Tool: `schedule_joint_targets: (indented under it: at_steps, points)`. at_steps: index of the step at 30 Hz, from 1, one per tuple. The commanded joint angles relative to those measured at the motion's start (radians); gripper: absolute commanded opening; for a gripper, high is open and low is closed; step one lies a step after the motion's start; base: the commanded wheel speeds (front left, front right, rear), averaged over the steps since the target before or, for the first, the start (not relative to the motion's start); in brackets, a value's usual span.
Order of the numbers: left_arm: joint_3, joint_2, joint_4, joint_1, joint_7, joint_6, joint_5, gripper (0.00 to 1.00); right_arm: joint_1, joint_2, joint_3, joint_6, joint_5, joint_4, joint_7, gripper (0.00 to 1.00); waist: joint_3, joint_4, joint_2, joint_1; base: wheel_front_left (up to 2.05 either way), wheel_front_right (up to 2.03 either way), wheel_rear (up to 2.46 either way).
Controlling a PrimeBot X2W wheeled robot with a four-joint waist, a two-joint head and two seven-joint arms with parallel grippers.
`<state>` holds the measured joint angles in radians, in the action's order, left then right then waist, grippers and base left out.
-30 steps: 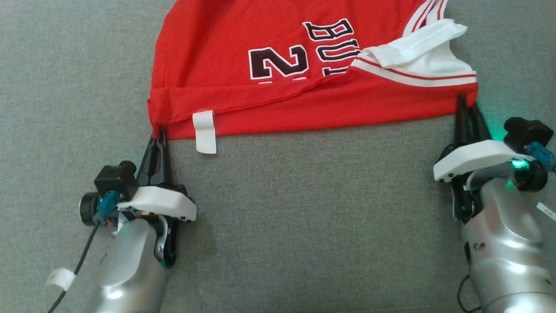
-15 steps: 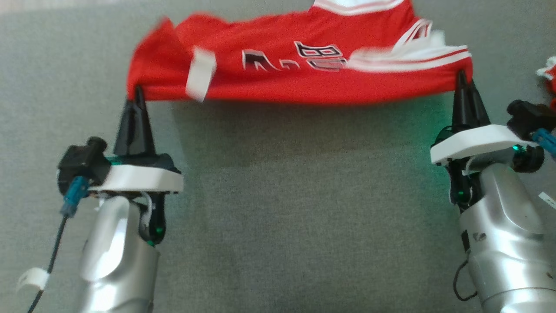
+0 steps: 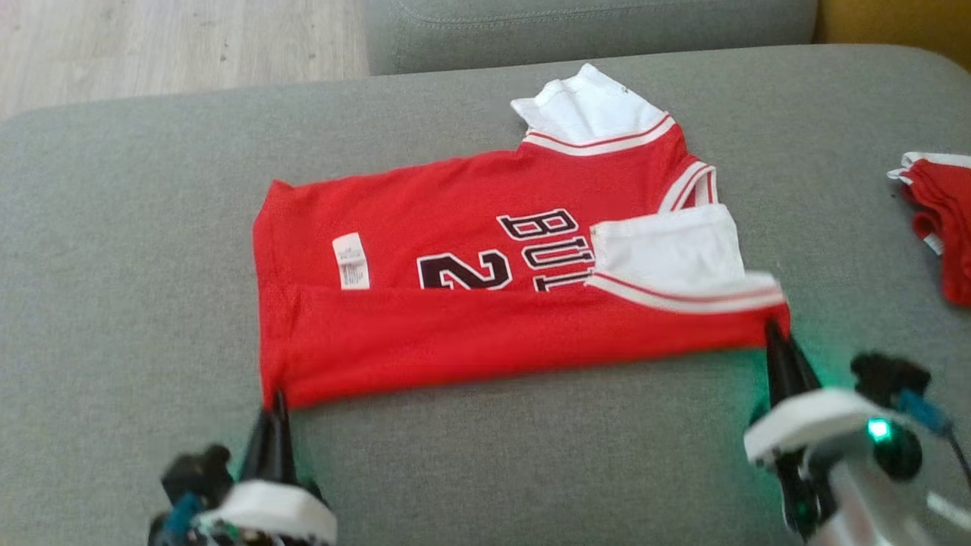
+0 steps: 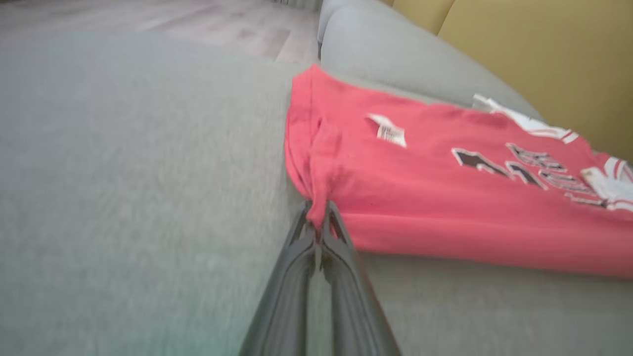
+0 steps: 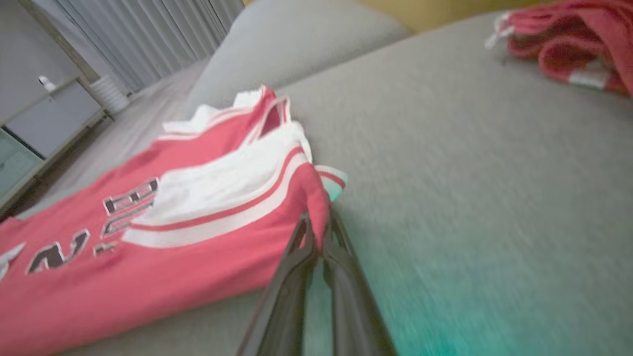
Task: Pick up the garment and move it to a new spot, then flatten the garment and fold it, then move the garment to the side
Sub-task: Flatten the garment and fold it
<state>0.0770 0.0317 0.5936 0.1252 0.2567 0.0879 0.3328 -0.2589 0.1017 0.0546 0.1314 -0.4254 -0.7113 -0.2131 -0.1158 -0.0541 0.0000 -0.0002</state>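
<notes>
Head view has the red jersey [image 3: 485, 303] lying spread across the middle of the grey sofa seat [image 3: 136, 265], its long side running left to right. A near band of red cloth lies folded over the lower part of the black number and letters [image 3: 531, 246]. A white label [image 3: 350, 261] sits on the left part, and white trim with red stripes shows at the right end and at the far edge.

At the near left corner of the jersey the left gripper [image 3: 274, 398] has its two dark fingers pressed together on a pinch of the hem. The left wrist view shows the cloth bunched between the tips [image 4: 319, 217]. At the near right corner the right gripper [image 3: 772, 327] is likewise closed tight on the fabric. In the right wrist view a red fold stands between its fingertips [image 5: 319, 232], just below the striped white band. Both views are somewhat blurred.

Well apart, at the right edge of the seat, lies a second red garment [image 3: 937, 227] in a crumpled heap. Beyond the seat's far left corner there is pale wooden floor [image 3: 174, 45], and a grey backrest cushion [image 3: 592, 30] runs along the far side.
</notes>
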Motion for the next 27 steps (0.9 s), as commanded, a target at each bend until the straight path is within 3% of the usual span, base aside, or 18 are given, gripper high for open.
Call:
schedule_joint_targets:
  at_steps: [1,2,3,4,8,13,18,23,27]
  points:
    - [-0.011,0.019,-0.013,0.014,0.005,-0.013,0.014,0.0,-0.012,0.021,0.019,-0.001,-0.013,0.053,0.002,0.0,-0.012,0.001,0.0,0.0002,0.0,0.0,0.0]
    - [-0.002,0.019,-0.011,0.012,0.005,-0.019,0.017,0.44,-0.001,0.027,0.02,-0.001,-0.014,0.063,0.008,0.04,-0.018,0.003,0.0,0.0002,0.0,0.0,0.0]
    - [0.003,0.019,-0.013,0.016,0.005,-0.025,0.015,1.0,0.003,0.035,0.023,-0.001,-0.009,0.073,0.014,0.96,-0.026,0.004,0.0,0.0002,0.0,0.0,0.0]
    - [0.002,0.019,-0.014,0.026,0.005,-0.035,0.009,1.0,0.001,0.041,0.022,-0.001,-0.004,0.085,0.014,1.0,-0.034,0.006,0.0,0.0002,0.0,0.0,0.0]
    - [-0.007,0.044,-0.018,0.124,0.005,-0.076,-0.044,1.0,-0.051,0.057,0.014,-0.001,0.029,0.14,0.022,1.0,-0.08,0.013,0.0,0.0002,0.0,0.0,0.0]
    - [0.015,0.108,-0.019,0.304,-0.056,-0.041,-0.07,1.0,-0.146,0.077,0.029,-0.001,0.067,0.18,0.058,1.0,-0.136,0.026,0.0,0.0002,0.0,0.0,0.0]
    - [0.067,0.178,0.01,0.519,-0.252,0.024,-0.051,1.0,-0.277,0.079,0.064,-0.001,0.088,0.195,0.102,1.0,-0.203,0.024,0.0,0.0002,0.0,0.0,0.0]
    - [0.112,0.22,0.05,0.641,-0.394,0.04,0.013,1.0,-0.373,0.071,0.12,-0.001,0.091,0.18,0.103,1.0,-0.251,0.015,0.0,0.0002,0.0,0.0,0.0]
    - [0.156,0.251,0.062,0.679,-0.421,0.042,0.042,1.0,-0.41,0.069,0.142,-0.001,0.086,0.16,0.083,1.0,-0.281,0.011,0.0,0.0002,0.0,0.0,0.0]
